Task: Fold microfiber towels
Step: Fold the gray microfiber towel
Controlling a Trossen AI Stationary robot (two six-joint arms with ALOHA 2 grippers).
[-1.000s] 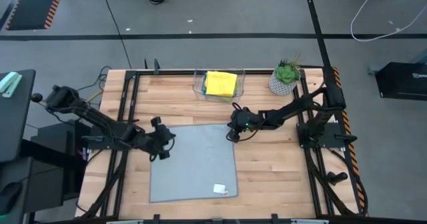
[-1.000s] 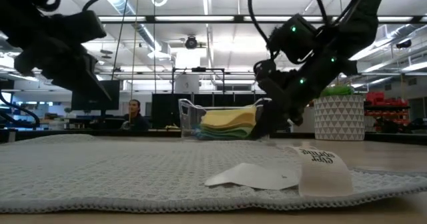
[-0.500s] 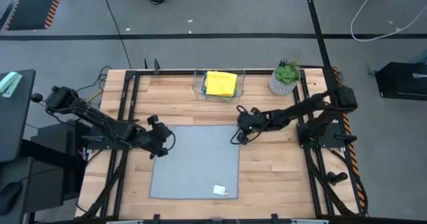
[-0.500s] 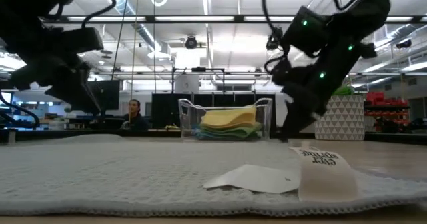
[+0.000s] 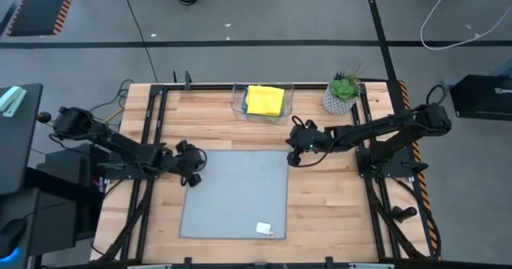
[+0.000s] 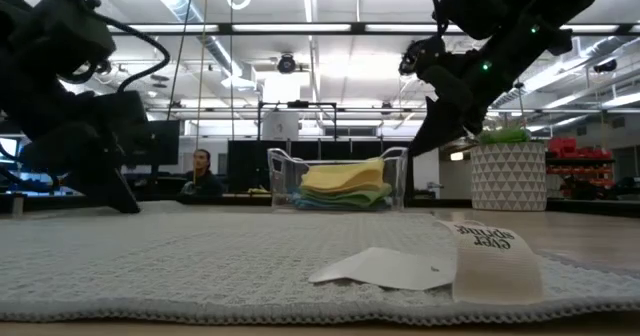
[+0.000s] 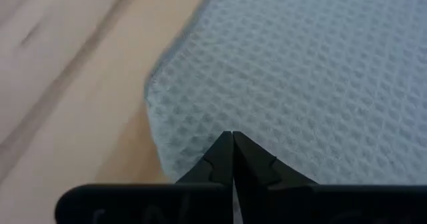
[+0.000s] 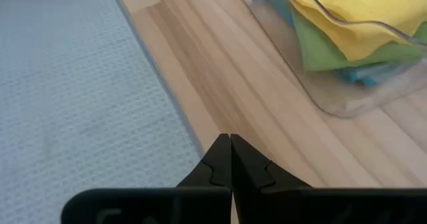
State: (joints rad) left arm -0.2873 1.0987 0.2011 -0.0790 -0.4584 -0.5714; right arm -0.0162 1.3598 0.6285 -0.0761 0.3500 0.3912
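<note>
1. The grey towel [image 5: 234, 193] is soft cloth with a waffle weave of small squares; the surface is matt and a little rough.
2. The label [image 6: 497, 264] on its edge looks like thin, smooth fabric or paper with printed letters.
3. The desk [image 5: 328, 205] is light wood in long planks, smooth, with a slight shine.
4. The bin [image 5: 238, 102] is clear plastic, glossy.
5. The yellow towel [image 8: 347, 11] and the green towel [image 8: 320, 47] inside it are soft matt cloth.
6. The fingers [image 7: 223, 159] are black, matt, like hard plastic.
7. The pot [image 6: 508, 176] is white and matt with a triangle pattern.
</note>
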